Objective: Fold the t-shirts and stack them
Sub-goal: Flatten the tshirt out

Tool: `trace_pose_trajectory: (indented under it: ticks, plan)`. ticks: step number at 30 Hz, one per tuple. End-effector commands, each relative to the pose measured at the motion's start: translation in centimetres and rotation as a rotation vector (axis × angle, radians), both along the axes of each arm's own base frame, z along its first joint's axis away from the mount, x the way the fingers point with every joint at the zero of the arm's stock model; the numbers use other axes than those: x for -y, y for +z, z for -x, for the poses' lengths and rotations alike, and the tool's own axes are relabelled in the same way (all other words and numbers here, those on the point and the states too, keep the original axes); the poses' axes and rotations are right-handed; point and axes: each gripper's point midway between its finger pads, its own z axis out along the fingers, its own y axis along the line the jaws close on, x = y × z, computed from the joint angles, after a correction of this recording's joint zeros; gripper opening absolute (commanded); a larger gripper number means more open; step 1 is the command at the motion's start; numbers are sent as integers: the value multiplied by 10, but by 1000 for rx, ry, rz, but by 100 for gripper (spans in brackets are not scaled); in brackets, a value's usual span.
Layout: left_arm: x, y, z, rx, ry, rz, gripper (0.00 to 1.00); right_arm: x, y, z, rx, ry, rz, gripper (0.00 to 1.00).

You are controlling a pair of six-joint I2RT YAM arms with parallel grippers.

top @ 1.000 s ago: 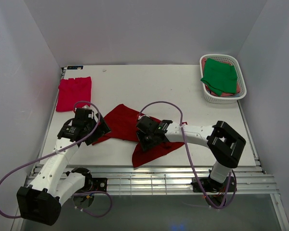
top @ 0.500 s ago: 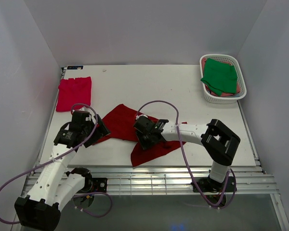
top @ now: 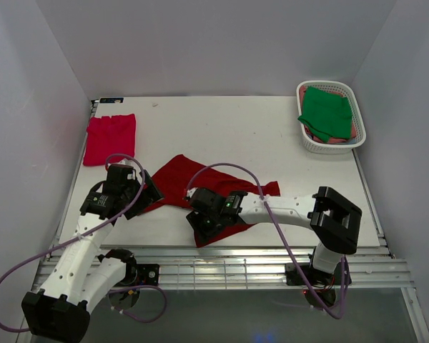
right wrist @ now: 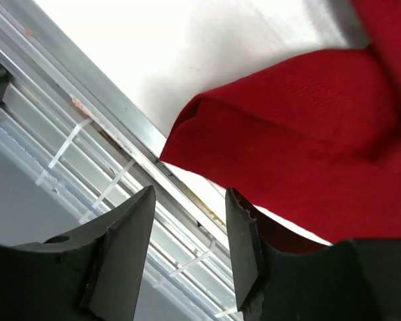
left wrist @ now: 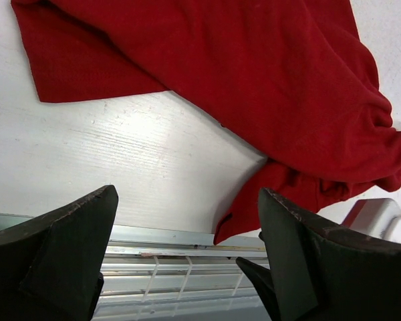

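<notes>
A large dark red t-shirt (top: 177, 180) lies crumpled at the middle of the table, its front corner near the near edge. My left gripper (top: 149, 193) is open and empty just left of the shirt's left corner; in the left wrist view (left wrist: 187, 261) the shirt (left wrist: 254, 80) lies beyond the fingers. My right gripper (top: 199, 229) is open and hovers at the shirt's front corner; in the right wrist view (right wrist: 189, 207) that corner (right wrist: 301, 134) lies just beyond the fingertips, with nothing between them. A folded pinkish-red t-shirt (top: 109, 139) lies at the far left. A green t-shirt (top: 327, 111) sits in the basket.
A white slotted basket (top: 322, 146) stands at the far right corner, with more cloth under the green shirt. A metal rail (top: 229, 256) runs along the table's near edge, right below both grippers. Purple cables loop over both arms. White walls enclose the table.
My right gripper has slid left and toward the near edge, from over the shirt's middle to its front corner, uncovering the shirt's right part. My left arm shifted slightly at first, then held still.
</notes>
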Motion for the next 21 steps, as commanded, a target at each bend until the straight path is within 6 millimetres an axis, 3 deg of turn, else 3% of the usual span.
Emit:
trace_pose_trajectory:
  ticks: [1,13,21]
  plan:
    - [1,1,2,1,-5,7,96,-5,-7,14,-45,25,-5,53]
    - [2,-1,8,-2,-12,16,96,-19,-29,25,-82,61,20,54]
    - [2,0,9,0,-13,16,96,-34,-18,20,-58,71,-4,54]
